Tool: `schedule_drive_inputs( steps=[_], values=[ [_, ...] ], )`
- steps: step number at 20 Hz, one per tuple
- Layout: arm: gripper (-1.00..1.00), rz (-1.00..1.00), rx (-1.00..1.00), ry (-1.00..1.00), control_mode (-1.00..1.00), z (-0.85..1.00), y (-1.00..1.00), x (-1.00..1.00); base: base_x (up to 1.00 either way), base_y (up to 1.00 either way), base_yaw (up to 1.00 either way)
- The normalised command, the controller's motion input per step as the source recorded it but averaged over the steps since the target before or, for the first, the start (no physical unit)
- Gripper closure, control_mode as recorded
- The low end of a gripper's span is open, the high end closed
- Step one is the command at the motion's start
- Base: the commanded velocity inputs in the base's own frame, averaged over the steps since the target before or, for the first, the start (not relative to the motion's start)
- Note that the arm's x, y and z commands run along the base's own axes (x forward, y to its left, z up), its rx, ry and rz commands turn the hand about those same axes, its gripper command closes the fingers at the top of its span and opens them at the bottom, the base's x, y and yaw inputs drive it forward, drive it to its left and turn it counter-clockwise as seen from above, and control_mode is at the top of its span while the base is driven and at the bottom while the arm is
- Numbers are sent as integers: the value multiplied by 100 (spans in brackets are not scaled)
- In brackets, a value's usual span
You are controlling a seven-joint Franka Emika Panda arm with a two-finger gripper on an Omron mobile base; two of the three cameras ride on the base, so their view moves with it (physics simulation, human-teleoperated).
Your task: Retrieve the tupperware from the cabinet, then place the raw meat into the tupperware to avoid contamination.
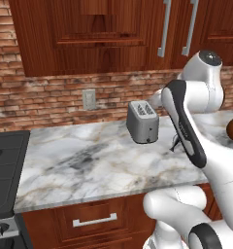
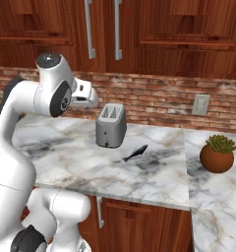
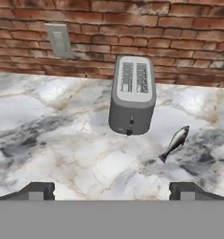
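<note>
With its doors closed, the cabinet [image 2: 105, 29] hangs above the counter [image 2: 154, 177], where the fish [image 3: 174, 143] lies bare just beside the toaster [image 3: 131, 95], and the gripper [image 3: 112, 191] hovers spread wide, holding nothing.

- We note a grey two-slot toaster [image 1: 143, 122] upright on the marble counter [image 1: 89, 165], near the brick wall [image 1: 41, 97].
- Wall outlet [image 3: 59, 40] at the toaster's 10 o'clock in hand view.
- Potted succulent [image 2: 218, 152] at 3 o'clock, well apart.
- Stove [image 1: 7, 170] at counter's 9 o'clock edge.
- Drawer [image 1: 94, 221] below the counter.
</note>
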Motion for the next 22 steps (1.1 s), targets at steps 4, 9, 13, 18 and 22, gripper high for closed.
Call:
schedule_drive_inputs(
  steps=[4,9,13,18,22],
  values=[
    [-100,0,0,-38,-100,48,-11,-8,0,0,0],
    [-100,0,0,-36,-100,56,-3,-2,0,0,0],
    [-100,0,0,-34,-100,59,0,0,0,0,0],
    [-100,0,0,-36,-100,55,0,0,0,0,0],
    [-100,0,0,-37,-100,52,0,0,0,0,0]
  ],
)
